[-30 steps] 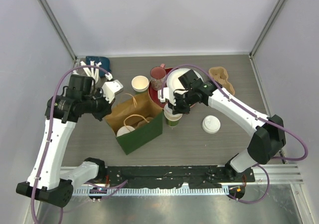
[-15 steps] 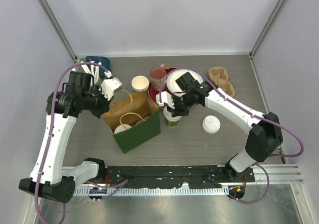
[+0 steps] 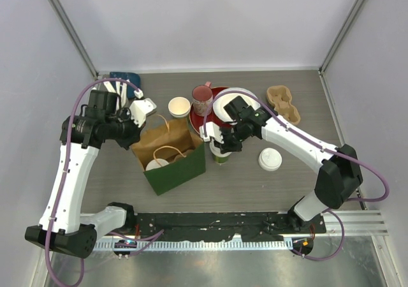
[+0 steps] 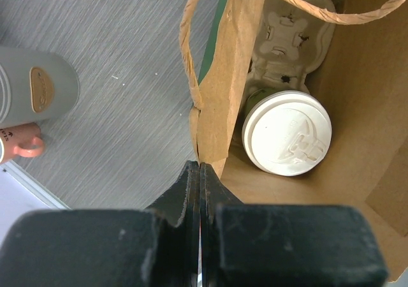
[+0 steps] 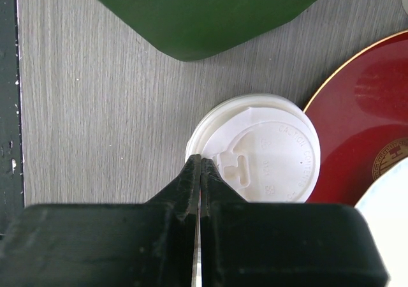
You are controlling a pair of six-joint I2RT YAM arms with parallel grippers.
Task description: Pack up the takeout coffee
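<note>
Brown paper bag (image 4: 220,102) wall pinched in left hand (image 4: 200,167), right hand (image 5: 200,161) closed at round plastic lid (image 5: 261,150)

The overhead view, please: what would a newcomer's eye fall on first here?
The green paper bag standing open mid-table, with a lidded cup and a pulp carrier already inside, and the left claw pinching the bag's rim. Just right of it, the right claw, shut, hangs over a second lidded cup beside a red plate.
</note>
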